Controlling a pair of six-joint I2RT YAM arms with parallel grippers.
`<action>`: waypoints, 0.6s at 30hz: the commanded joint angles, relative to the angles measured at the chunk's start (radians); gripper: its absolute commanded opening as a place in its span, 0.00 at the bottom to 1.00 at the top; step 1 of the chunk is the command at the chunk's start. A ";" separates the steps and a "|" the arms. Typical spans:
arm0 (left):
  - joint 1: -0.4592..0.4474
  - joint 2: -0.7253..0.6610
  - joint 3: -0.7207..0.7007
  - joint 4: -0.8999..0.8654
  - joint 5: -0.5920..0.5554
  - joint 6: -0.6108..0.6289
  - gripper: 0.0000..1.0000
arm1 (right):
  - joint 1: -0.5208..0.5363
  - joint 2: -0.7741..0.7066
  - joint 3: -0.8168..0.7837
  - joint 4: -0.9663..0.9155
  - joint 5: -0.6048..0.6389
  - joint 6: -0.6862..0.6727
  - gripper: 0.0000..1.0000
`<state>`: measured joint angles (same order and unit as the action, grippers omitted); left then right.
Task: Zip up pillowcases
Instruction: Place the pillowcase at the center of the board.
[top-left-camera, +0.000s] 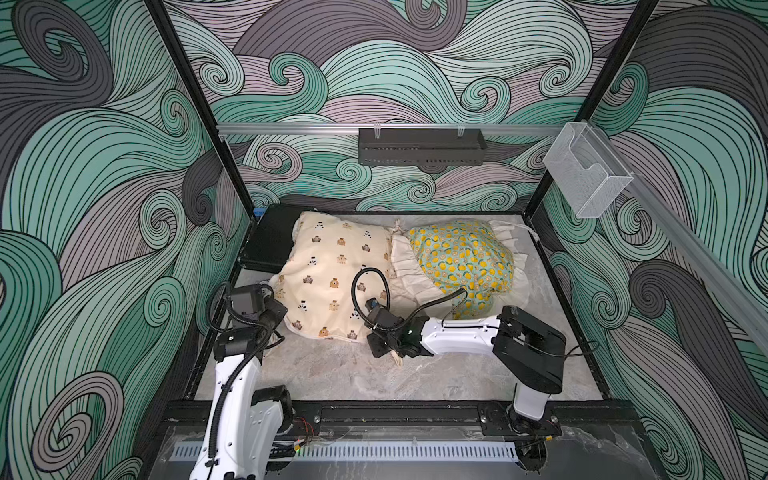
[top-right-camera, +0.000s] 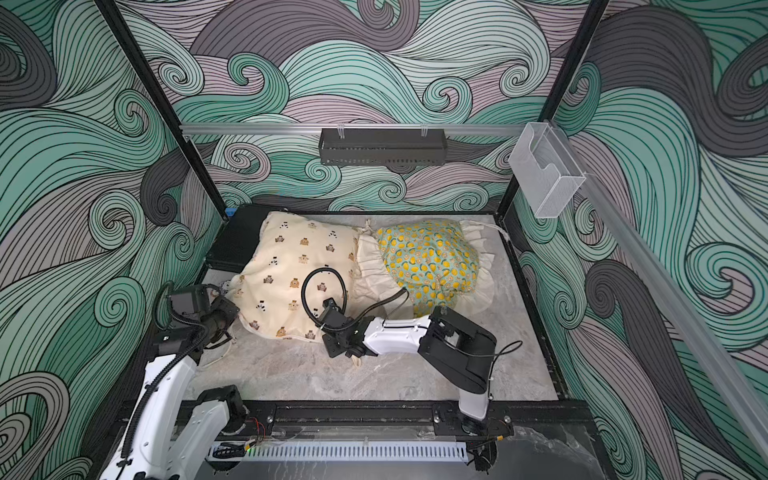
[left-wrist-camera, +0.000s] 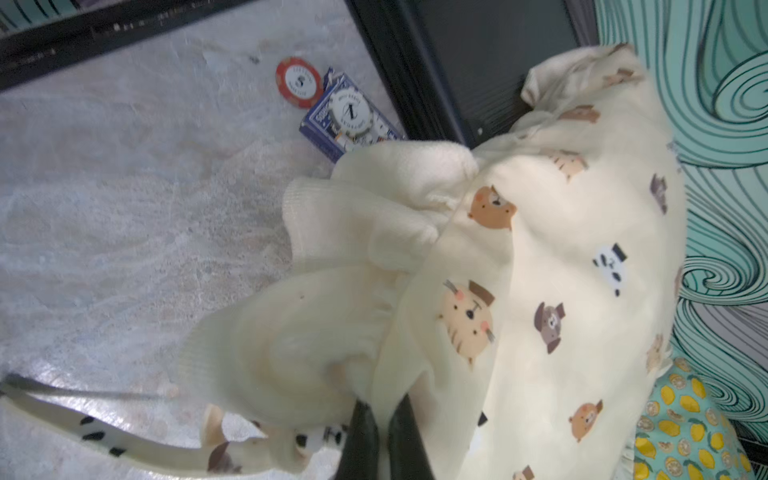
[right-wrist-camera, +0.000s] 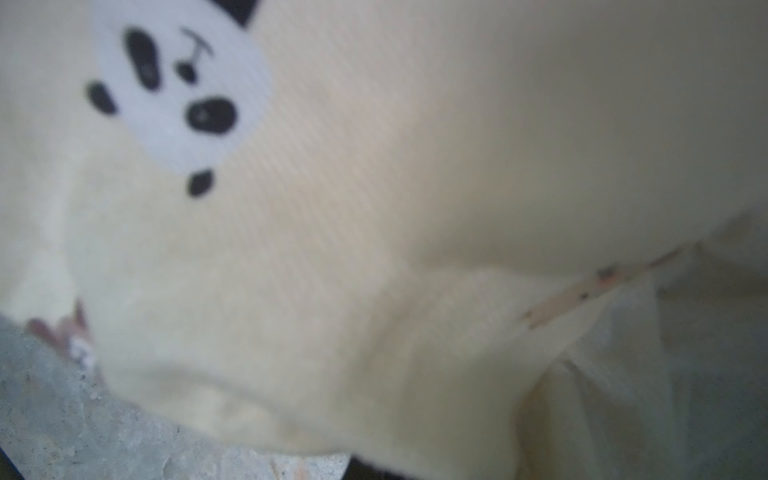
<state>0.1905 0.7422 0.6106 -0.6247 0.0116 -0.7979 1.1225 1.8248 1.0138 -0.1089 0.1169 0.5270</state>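
Across the middle and left of the marble-look worktop (top-left-camera: 332, 374) lies the cream pillowcase (top-left-camera: 332, 270), stuffed and printed with small bears and pandas. Its far left corner rests over the edge of a flat black case (top-left-camera: 268, 241) at the far left. The teal lemon pillowcase (top-left-camera: 461, 257) sits on the far right. Its cream ruffle touches the right edge of the cream one.

At the near left corner of the cream pillowcase, the left tool (left-wrist-camera: 380, 419) is clenched on the cloth. In the left wrist view its two dark fingers (left-wrist-camera: 361, 440) stand almost together, with cream fabric pinched between them and the ruffled trim bunched just beyond.

The right tool (top-left-camera: 377, 348) lies low at the near right corner of the same pillowcase, its arm stretched in from the right. It is clenched. The right wrist view is filled with blurred cream cloth and a panda face, so I cannot tell whether it pinches any fabric. A cream strip (top-left-camera: 397, 356) of cloth sticks out just beside it onto the worktop.

Near the black case, the left wrist view shows a red poker chip (left-wrist-camera: 299, 82) lying beside a blue card box (left-wrist-camera: 320, 124), which has a white chip (left-wrist-camera: 350, 114) on top of it.
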 joint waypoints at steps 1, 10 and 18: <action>0.006 -0.014 0.000 0.031 0.028 -0.004 0.00 | -0.004 -0.048 -0.027 0.001 0.030 -0.021 0.07; 0.007 -0.018 0.130 -0.064 -0.023 0.052 0.47 | 0.000 -0.273 -0.118 -0.016 0.013 -0.040 0.41; 0.001 -0.030 0.188 -0.059 0.126 0.033 0.70 | -0.038 -0.491 -0.125 -0.178 0.060 -0.059 0.62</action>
<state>0.1905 0.7155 0.7483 -0.6598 0.0505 -0.7593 1.1110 1.3861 0.9020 -0.1871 0.1375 0.4778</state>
